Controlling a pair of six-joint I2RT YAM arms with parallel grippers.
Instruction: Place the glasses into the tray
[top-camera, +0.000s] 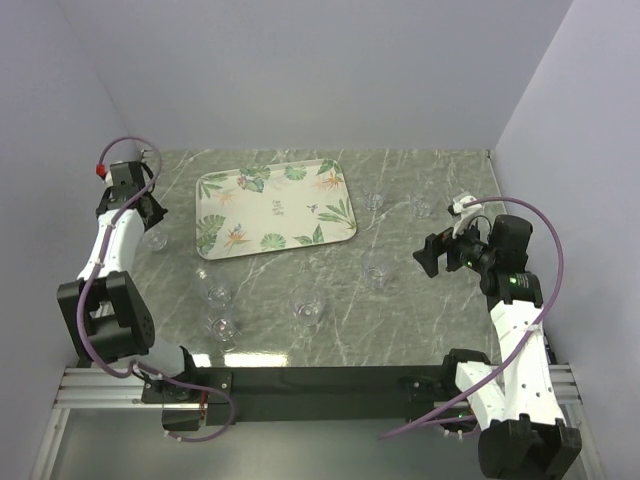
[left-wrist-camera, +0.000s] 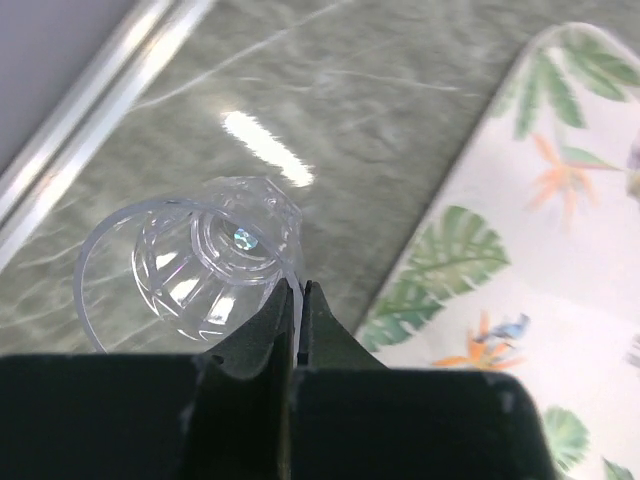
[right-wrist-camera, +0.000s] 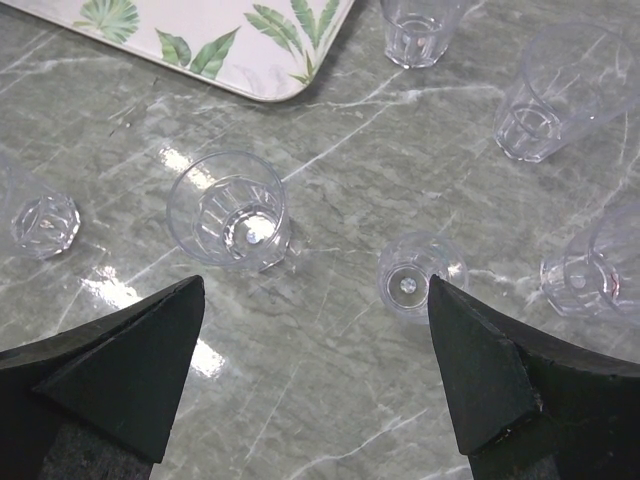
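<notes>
Overhead, the tray (top-camera: 275, 210) lies flat on the grey marbled bench (top-camera: 400, 335), far of centre and a little to the left, with its leaf-and-flower print facing up.

Left arm (top-camera: 108, 245): stretched along the left side of the bench toward the far end. The left jaws are pressed almost together on the thin wall of the held glass (left-wrist-camera: 200, 265), gripping it at the rim. This glass is just left of the tray's left edge, apart from it. Whether its base touches the bench cannot be told.

Right arm (top-camera: 515, 300): bent over the right side of the bench. The right jaws stand wide apart, holding nothing, above the bench and pointed leftward.

Other glasses, all upright on the bench and outside the tray's rim:
- the far pair (top-camera: 373, 200), right of the tray
- the right glass (top-camera: 376, 272), near the tray's near-right corner
- the centre glass (top-camera: 305, 308), nearer than the tray
- the near-left pair (top-camera: 218, 293), one behind the other

The right wrist view shows several of these ahead of its jaws.
</notes>
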